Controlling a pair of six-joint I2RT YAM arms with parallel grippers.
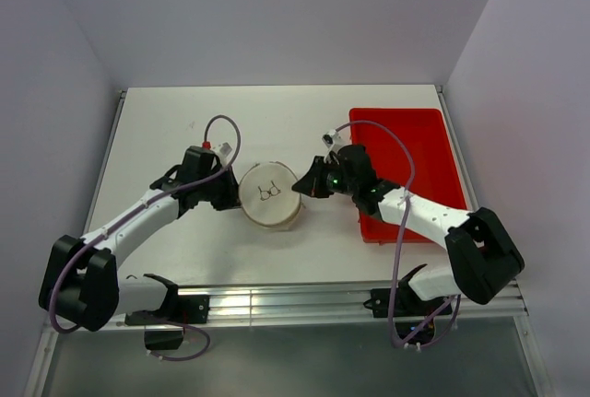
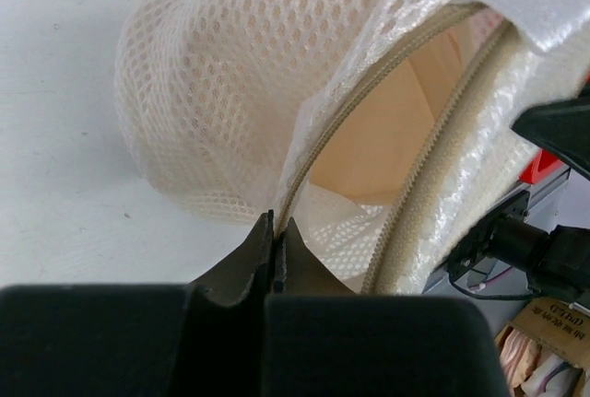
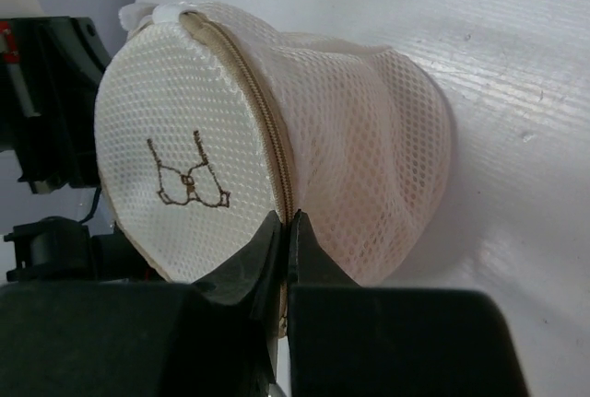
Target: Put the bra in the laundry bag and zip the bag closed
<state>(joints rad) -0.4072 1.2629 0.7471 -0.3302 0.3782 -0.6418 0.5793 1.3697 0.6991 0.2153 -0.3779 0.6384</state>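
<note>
Three pale walls [image 1: 277, 19] enclose a white table [image 1: 166, 130] bearing the laundry bag [image 1: 269, 196].

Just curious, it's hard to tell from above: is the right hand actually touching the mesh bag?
Touching. The right wrist view shows the right hand pinched shut on the laundry bag at its zip seam.

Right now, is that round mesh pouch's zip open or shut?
Partly open: the zip of the off-white round mesh pouch gapes in the left wrist view, showing peach fabric inside; by the right pincer it's joined.
</note>
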